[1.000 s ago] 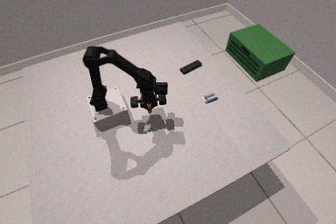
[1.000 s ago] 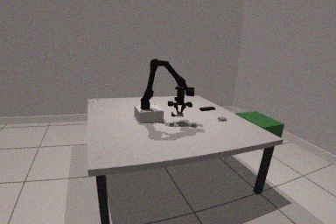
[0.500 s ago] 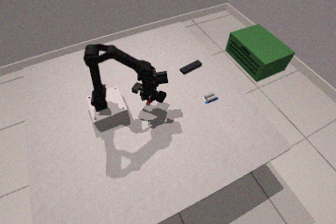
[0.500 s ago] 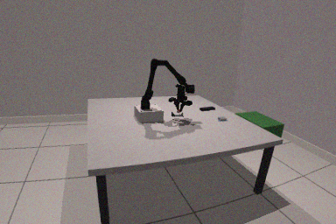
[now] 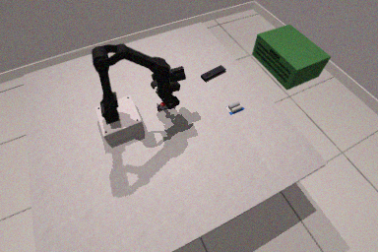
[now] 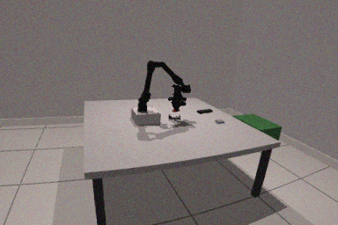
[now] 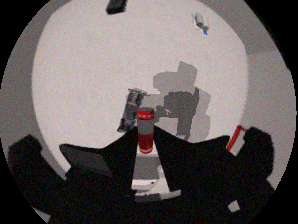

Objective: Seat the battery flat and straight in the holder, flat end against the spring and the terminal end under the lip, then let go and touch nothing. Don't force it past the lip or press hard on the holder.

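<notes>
My gripper (image 6: 175,110) (image 7: 145,128) is shut on the battery. The battery (image 5: 162,104) (image 7: 145,122), red and grey with a red far end, sticks out beyond the fingertips in the wrist view. The dark battery holder (image 6: 174,117) (image 7: 130,111) lies on the table, just left of the battery's far end in the wrist view and turned slightly against it. In the exterior view the fingertips are a little above the holder. In the top view the holder is small and partly behind the gripper. Its spring and lip cannot be told apart clearly, nor can any contact.
A black bar (image 5: 213,73) (image 6: 204,111) (image 7: 116,6) lies farther out on the table (image 5: 236,180) (image 6: 123,152). A small silver and blue item (image 5: 235,107) (image 6: 219,121) (image 7: 200,22) lies to its right in the wrist view. A green box (image 5: 291,52) (image 6: 259,124) stands beyond the table.
</notes>
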`<state>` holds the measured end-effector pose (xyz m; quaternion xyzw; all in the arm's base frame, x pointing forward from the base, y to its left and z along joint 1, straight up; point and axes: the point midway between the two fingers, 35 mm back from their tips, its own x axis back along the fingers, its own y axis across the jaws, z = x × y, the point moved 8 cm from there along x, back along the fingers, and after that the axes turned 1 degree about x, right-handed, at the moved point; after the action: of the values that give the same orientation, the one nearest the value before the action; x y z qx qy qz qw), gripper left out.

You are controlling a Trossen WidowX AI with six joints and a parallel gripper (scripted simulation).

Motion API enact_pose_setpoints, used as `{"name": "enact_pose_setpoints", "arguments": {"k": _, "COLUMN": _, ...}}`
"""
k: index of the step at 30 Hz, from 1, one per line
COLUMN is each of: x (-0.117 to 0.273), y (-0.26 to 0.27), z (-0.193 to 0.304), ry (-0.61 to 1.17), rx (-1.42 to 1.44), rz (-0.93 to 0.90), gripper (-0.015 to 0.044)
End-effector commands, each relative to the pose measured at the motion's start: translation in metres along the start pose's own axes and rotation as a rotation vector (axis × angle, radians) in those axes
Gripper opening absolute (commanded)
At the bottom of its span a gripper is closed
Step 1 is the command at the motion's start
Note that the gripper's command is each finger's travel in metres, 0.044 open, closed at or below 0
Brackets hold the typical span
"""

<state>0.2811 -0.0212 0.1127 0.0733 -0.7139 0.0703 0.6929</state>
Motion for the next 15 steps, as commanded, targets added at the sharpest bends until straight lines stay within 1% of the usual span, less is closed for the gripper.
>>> {"name": "enact_pose_setpoints", "arguments": {"k": 1, "x": 0.003, "y": 0.014, "z": -0.005, "ry": -0.001, "rx": -0.161, "rz": 0.002, "gripper": 0.0065}}
{"name": "enact_pose_setpoints", "arguments": {"k": 7, "x": 0.006, "y": 0.032, "z": -0.009, "ry": -0.002, "rx": -0.359, "rz": -0.002, "gripper": 0.0065}}
{"name": "enact_pose_setpoints", "arguments": {"k": 15, "x": 0.006, "y": 0.032, "z": -0.009, "ry": 0.001, "rx": -0.37, "rz": -0.003, "gripper": 0.0065}}
